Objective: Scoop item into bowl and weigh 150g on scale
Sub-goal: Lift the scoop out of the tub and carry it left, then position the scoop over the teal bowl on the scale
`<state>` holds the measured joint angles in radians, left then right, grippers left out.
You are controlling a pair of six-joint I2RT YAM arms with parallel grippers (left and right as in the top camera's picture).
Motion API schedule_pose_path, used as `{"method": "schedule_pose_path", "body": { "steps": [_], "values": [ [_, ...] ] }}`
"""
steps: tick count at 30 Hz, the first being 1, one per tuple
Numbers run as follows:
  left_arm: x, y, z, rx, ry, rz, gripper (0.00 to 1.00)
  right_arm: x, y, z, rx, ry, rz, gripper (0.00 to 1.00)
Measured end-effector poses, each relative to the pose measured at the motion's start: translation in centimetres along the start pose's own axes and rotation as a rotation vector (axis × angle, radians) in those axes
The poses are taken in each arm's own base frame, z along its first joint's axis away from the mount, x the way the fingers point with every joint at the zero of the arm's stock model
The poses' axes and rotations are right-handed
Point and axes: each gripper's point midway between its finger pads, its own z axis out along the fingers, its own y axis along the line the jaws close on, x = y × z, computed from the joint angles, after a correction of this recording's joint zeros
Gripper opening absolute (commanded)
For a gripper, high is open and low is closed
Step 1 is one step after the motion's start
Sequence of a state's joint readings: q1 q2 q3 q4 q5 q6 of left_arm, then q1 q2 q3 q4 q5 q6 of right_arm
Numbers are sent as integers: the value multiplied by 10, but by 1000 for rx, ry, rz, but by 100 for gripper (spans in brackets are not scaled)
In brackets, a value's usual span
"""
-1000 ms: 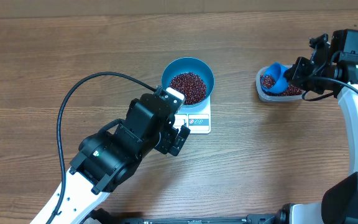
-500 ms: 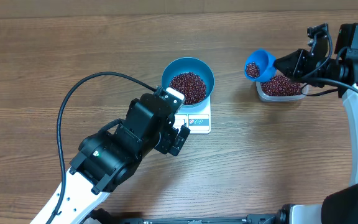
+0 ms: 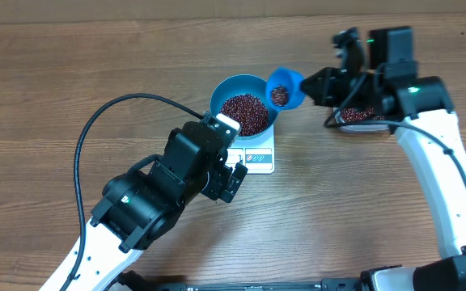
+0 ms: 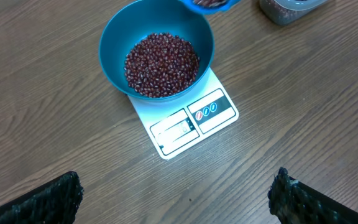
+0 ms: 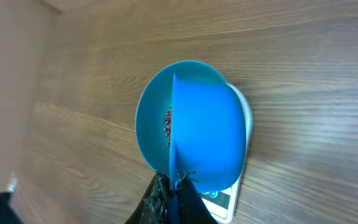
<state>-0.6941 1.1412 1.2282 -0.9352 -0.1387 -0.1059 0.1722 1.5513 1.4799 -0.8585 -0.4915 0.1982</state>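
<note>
The blue bowl (image 3: 245, 81) stands on the white scale (image 3: 258, 158) and holds a heap of dark red beans (image 3: 245, 113). My right gripper (image 3: 312, 85) is shut on the handle of a small blue scoop (image 3: 290, 82). The scoop carries beans (image 3: 279, 96) and hovers over the bowl's right rim. In the right wrist view the scoop (image 5: 207, 134) covers most of the bowl (image 5: 149, 121), with the handle pinched in my gripper (image 5: 176, 182). My left gripper (image 4: 176, 193) is open on the near side of the scale (image 4: 191, 121), holding nothing.
A clear plastic tub (image 3: 361, 115) with more beans sits right of the scale, partly under my right arm. A black cable (image 3: 95, 129) loops over the table left of my left arm. Bare wooden tabletop (image 3: 71, 65) surrounds the scale.
My right gripper lifted the loaded scoop out of the tub and carried it left to the bowl's right rim. The left arm stayed put.
</note>
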Motion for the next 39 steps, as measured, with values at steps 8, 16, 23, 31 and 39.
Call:
{"method": "schedule_pose_path", "body": {
  "steps": [8,16,23,31,39],
  "values": [
    [0,0,0,0,0,0,99,13,35,27,143,-22,-162,4],
    [0,0,0,0,0,0,100,15,50,34,333,-101,-313,4],
    [0,0,0,0,0,0,100,10,47,30,426,-140,-370,4],
    [0,0,0,0,0,0,99,8,44,28,455,-149,-384,4],
    [0,0,0,0,0,0,99,7,43,28,459,-150,-386,4]
  ]
}}
